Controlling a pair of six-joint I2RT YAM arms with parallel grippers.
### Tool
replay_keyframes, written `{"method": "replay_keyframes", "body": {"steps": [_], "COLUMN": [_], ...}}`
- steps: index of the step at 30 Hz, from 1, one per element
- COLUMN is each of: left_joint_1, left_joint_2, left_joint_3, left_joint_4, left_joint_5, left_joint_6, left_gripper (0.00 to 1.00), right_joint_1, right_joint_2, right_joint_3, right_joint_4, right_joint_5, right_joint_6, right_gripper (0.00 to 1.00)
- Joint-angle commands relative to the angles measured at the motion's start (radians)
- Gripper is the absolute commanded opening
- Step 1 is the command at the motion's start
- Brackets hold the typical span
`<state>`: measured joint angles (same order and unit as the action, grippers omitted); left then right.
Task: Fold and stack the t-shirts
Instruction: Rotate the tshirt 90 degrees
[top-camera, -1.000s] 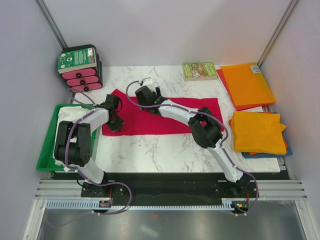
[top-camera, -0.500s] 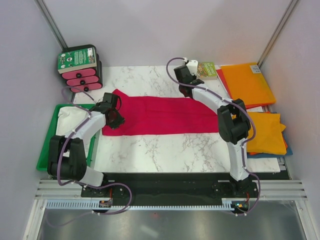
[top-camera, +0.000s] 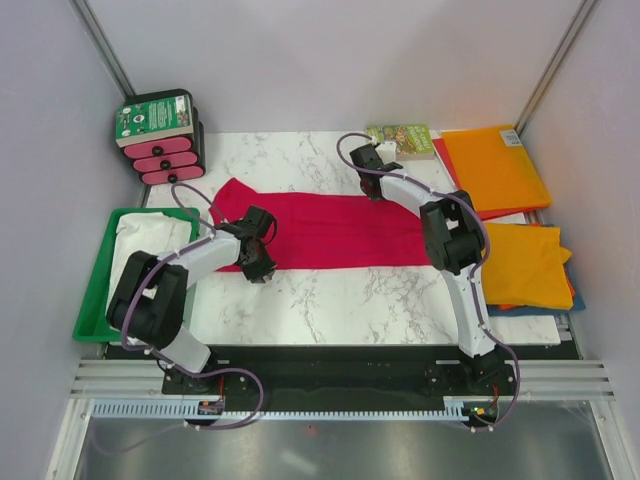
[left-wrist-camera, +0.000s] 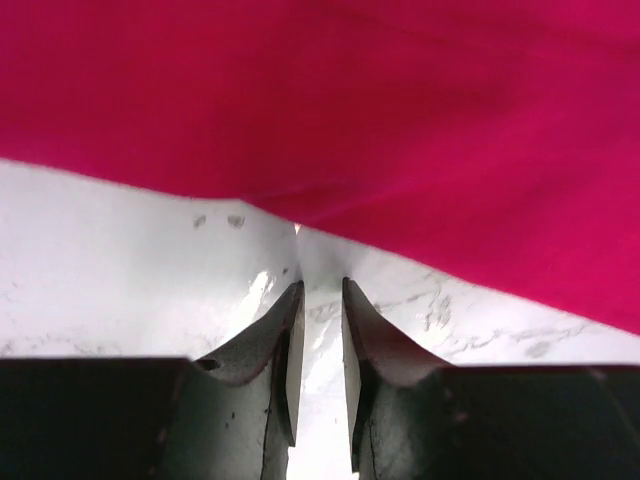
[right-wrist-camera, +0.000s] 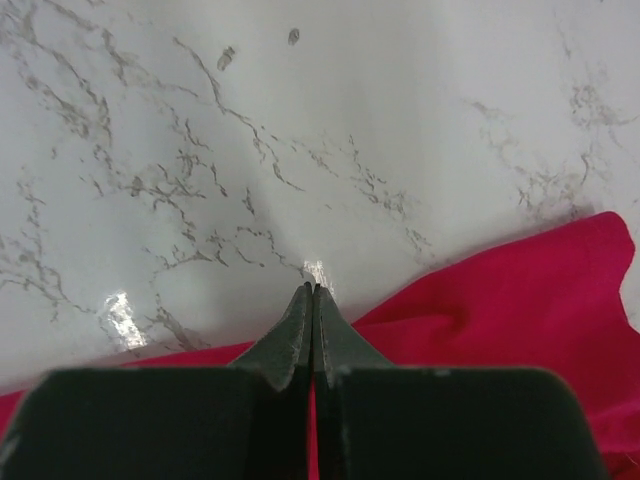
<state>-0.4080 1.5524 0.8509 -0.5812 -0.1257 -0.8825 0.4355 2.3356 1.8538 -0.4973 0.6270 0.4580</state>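
Note:
A crimson t-shirt (top-camera: 330, 228) lies spread flat across the middle of the marble table. My right gripper (top-camera: 370, 190) is at its far edge. In the right wrist view the jaws (right-wrist-camera: 313, 290) are shut, a strip of red cloth shows between them, and their tips reach past the hem over bare marble. My left gripper (top-camera: 260, 264) rests at the shirt's near edge. Its fingers (left-wrist-camera: 320, 285) stand slightly apart on bare marble, holding nothing, with the red hem (left-wrist-camera: 300, 215) just ahead. Orange t-shirts lie at the right, one flat (top-camera: 495, 165) and one folded (top-camera: 515, 262). A white t-shirt (top-camera: 150, 238) sits in the tray.
The green tray (top-camera: 93, 295) stands at the left edge. A black case with pink drawers and a green book on top stands at the back left. A small green book (top-camera: 400, 140) lies at the back. The folded orange shirt lies on blue and red cloth (top-camera: 520, 308).
My right arm swung from the shirt's left part to its far edge and shut there. My left gripper slid right from the sleeve along the near edge and its jaws parted.

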Motion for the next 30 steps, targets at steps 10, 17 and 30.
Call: {"method": "replay_keyframes", "body": {"steps": [10,17,30], "left_joint_1": [0.115,0.127,0.071], "left_joint_2": [0.31,0.509,0.817], "left_joint_3": [0.241,0.566,1.149], "left_joint_4": [-0.068,-0.189,-0.362], "left_joint_5": [-0.006,-0.045,0.012], "left_joint_6": [-0.043,0.039,0.141], "left_gripper": [0.27,0.28,0.29], "right_joint_1": [-0.032,-0.026,0.324], "right_joint_2": [-0.097,-0.345,-0.613], "right_joint_3": [-0.27,-0.645,-1.015], "right_joint_4": [-0.095,-0.018,0.049], "right_joint_5": [-0.145,-0.318,-0.463], "right_joint_6": [0.142,0.203,0.367], "right_gripper": [0.0,0.0,0.0]}}
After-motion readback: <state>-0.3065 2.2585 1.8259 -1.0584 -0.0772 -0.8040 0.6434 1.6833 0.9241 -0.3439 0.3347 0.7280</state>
